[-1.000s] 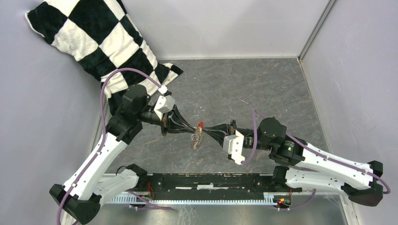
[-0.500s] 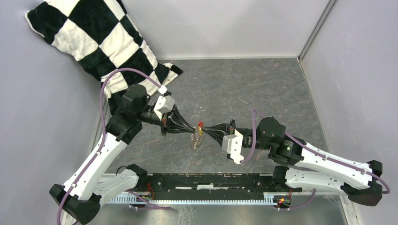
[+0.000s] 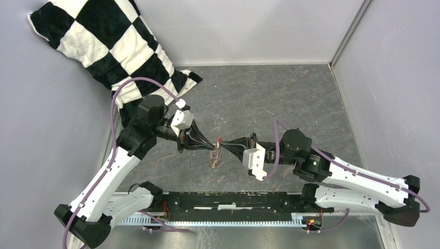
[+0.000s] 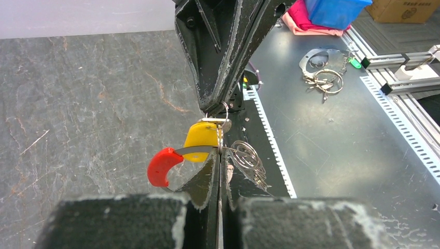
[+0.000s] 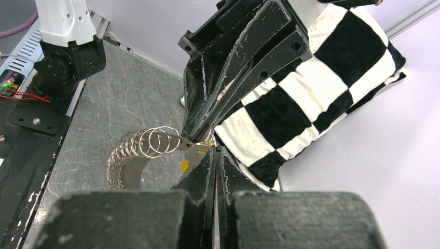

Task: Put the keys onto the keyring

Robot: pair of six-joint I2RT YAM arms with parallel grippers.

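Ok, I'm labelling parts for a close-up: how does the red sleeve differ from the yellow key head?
Colour: the red sleeve is bright red, the yellow key head yellow-orange. Shape: the sleeve is a curved crescent, the key head blocky and squarish. Place, left wrist view: the sleeve juts left of the left gripper, the key head sits beyond it, under the right gripper. Both are small and held between the two grippers.

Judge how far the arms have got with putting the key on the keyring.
Done: both pieces are picked up and brought together. In hand: the left gripper pinches the keyring beside its red sleeve, and the right gripper holds the key right beside it. Left: threading the key on; whether it has started is not visible.
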